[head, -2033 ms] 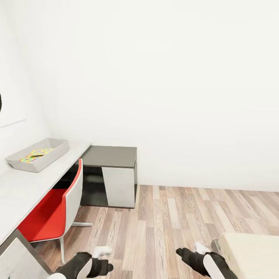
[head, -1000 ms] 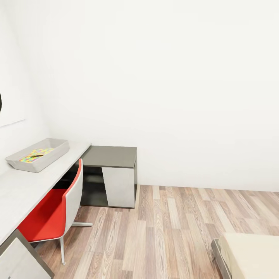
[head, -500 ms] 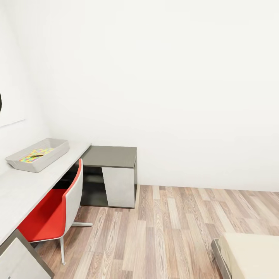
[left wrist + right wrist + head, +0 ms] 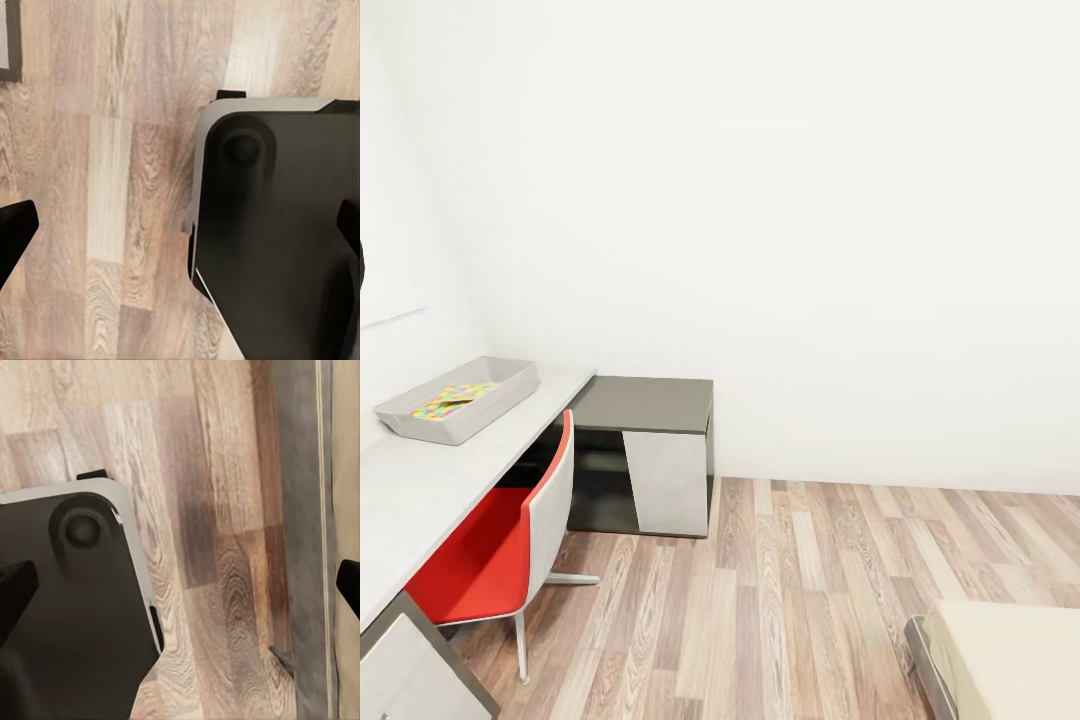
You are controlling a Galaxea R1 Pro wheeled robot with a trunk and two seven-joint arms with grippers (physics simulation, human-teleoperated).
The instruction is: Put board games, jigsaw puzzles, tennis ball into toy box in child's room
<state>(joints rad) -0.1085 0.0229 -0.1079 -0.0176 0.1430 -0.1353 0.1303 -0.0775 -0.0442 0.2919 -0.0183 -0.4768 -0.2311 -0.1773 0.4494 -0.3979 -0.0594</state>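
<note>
While both jaws hang spread over floor [image 4: 112,187] | toy box [image 4: 510,385] on table [image 4: 420,480] — holds jigsaw puzzles [image 4: 455,398]

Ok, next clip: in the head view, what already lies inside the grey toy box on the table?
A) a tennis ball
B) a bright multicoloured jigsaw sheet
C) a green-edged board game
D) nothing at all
B: the toy box holds a jigsaw puzzle patterned in yellow, green, red and blue on its floor.

The base [image 4: 277,240] is a dark, matte, rounded slab with a pale grey rim and a round boss near its corner. Black fingertips [image 4: 15,232] show at the frame edges.
</note>
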